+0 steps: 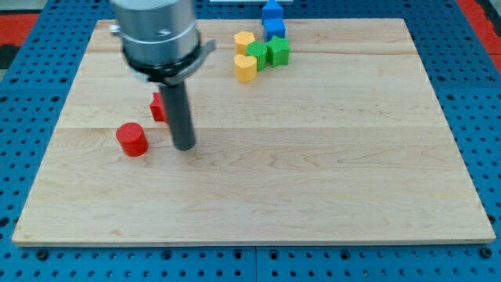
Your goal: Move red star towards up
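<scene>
Red cylinder, red star; yellow, green, blue blocks; pale wood board.

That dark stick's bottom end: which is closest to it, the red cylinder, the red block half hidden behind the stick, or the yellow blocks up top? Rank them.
From my tip, in the camera view:
1. Red star, just up and to the view's left, partly hidden by the rod.
2. Red cylinder, to the view's left; nearly as close, hard to separate.
3. Yellow blocks, far toward the view's top right.
</scene>
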